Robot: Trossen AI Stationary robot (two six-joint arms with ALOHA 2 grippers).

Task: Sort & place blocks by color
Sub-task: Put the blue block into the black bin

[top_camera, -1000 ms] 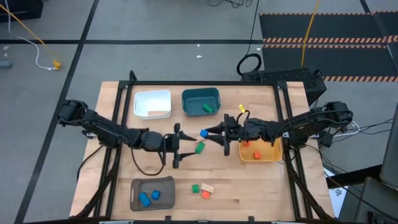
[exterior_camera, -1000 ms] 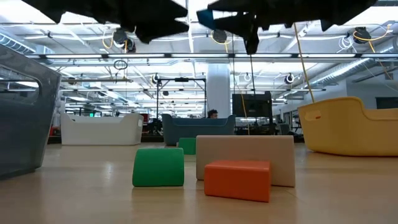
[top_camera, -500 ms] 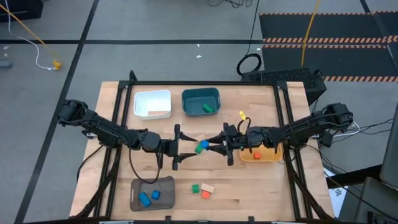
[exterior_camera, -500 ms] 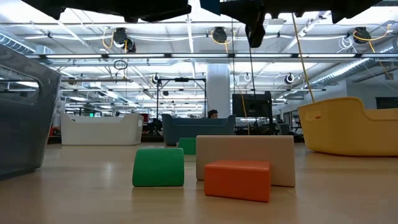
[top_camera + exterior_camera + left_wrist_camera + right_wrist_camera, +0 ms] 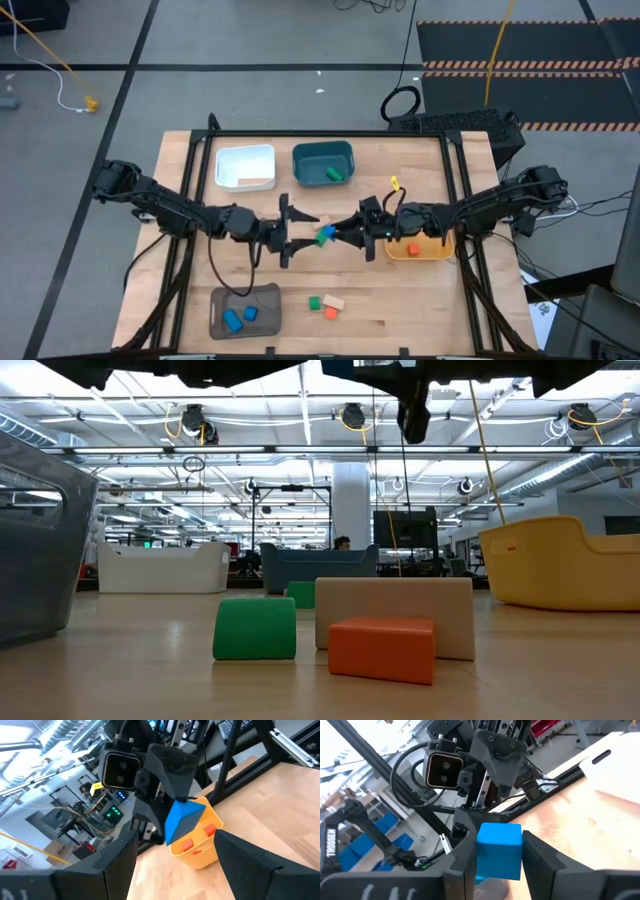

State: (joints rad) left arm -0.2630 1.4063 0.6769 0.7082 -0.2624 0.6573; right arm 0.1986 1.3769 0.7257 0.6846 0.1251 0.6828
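Note:
My right gripper (image 5: pixel 337 234) is shut on a blue cube (image 5: pixel 326 233) above the table's middle; the cube also shows in the right wrist view (image 5: pixel 499 851). A green block (image 5: pixel 320 241) lies on the table just beneath it. My left gripper (image 5: pixel 302 232) is open and faces the cube from the left. In the left wrist view its two fingers stand on either side of the cube (image 5: pixel 182 820) without touching it. A green (image 5: pixel 314 302), a tan (image 5: pixel 334 301) and a red-orange block (image 5: pixel 330 313) lie near the front edge. My right gripper pinches the blue cube by two opposite faces (image 5: pixel 479 854) between its two fingers. The fingers come level from the table's right and point left. The cube is lifted clear of the table and sticks out past the fingertips toward my left gripper.
At the back stand a white bin (image 5: pixel 245 167) and a teal bin (image 5: pixel 323 160) with a green block (image 5: pixel 333 174). A yellow bin (image 5: pixel 425 250) with red-orange blocks stands at the right. A grey bin (image 5: pixel 262 300) with blue blocks stands at the front left.
My right gripper has carried the blue cube toward the table's near edge. The cube is now above the green block, in front of my left gripper's open fingers, and is still clear of the table.

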